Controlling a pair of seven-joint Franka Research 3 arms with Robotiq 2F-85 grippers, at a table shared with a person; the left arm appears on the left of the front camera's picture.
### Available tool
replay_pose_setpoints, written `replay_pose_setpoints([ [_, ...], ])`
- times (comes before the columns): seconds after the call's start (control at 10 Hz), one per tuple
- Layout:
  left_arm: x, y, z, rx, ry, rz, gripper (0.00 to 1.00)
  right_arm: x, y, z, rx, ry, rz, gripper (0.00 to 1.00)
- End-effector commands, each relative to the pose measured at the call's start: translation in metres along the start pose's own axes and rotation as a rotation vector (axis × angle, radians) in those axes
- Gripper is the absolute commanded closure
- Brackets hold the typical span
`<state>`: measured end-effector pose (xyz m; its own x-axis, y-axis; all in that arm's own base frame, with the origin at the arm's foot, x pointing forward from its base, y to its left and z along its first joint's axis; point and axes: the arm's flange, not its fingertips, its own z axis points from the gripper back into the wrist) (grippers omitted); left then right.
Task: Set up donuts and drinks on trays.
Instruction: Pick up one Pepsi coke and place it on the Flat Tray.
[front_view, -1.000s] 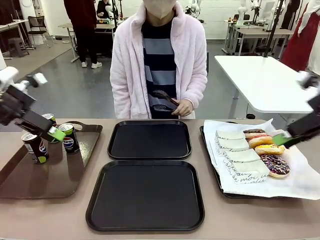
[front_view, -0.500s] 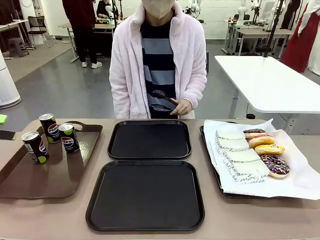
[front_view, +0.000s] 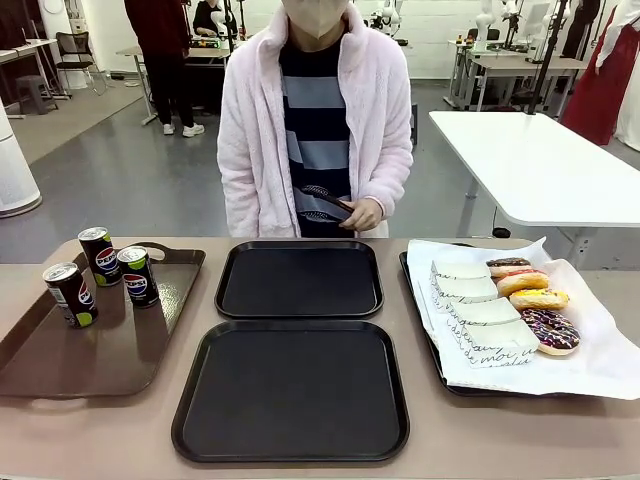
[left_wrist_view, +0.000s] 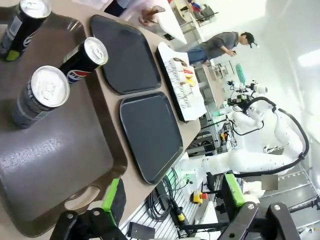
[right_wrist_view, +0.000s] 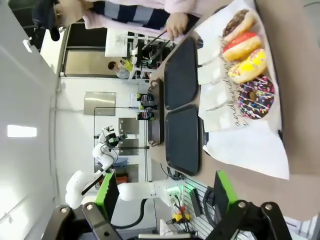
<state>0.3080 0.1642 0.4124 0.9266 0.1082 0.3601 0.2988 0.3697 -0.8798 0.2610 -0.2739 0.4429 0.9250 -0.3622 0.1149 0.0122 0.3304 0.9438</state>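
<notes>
Two black trays, the far tray (front_view: 300, 278) and the near tray (front_view: 290, 390), lie bare in the middle of the table. Three drinks (front_view: 72, 295) (front_view: 100, 255) (front_view: 137, 276) stand upright on a brown tray at the left. Several donuts (front_view: 540, 298) beside white sleeves lie on paper at the right. My left gripper (left_wrist_view: 171, 181) is open, off the table's left end, looking across the drinks (left_wrist_view: 42, 95). My right gripper (right_wrist_view: 164, 175) is open too, hanging off the right end beyond the donuts (right_wrist_view: 247, 65). Neither holds anything.
The brown tray (front_view: 100, 350) has handles and a raised rim. The paper-lined tray (front_view: 412, 300) carries the donuts. A person stands at the far edge, with a hand (front_view: 365, 215) holding black tongs (front_view: 325, 195). White tables stand behind.
Both arms have drawn back out of the front view, the left one away from the cans to the left, the right one away from the donuts to the right. Cans and donuts stay put.
</notes>
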Motion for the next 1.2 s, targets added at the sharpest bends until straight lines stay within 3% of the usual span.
replay_pose_setpoints([
  [0.0, -0.001, 0.000, 0.014, 0.033, -0.027, 0.005, 0.00, 0.003, -0.007, 0.004, -0.036, 0.056, 0.007, 0.00],
  [0.2, -0.006, -0.001, 0.029, 0.095, -0.059, 0.065, 0.00, 0.002, -0.011, 0.001, -0.054, 0.087, 0.006, 0.00],
  [0.3, -0.009, -0.006, 0.034, 0.131, -0.068, 0.066, 0.00, 0.003, -0.007, -0.001, -0.026, 0.034, -0.020, 0.00],
  [0.4, -0.006, 0.004, 0.025, 0.052, -0.054, 0.027, 0.00, 0.003, -0.007, -0.001, -0.026, 0.034, -0.020, 0.00],
  [1.1, -0.006, 0.004, 0.025, 0.052, -0.054, 0.027, 0.00, 0.003, -0.007, -0.001, -0.026, 0.034, -0.020, 0.00],
])
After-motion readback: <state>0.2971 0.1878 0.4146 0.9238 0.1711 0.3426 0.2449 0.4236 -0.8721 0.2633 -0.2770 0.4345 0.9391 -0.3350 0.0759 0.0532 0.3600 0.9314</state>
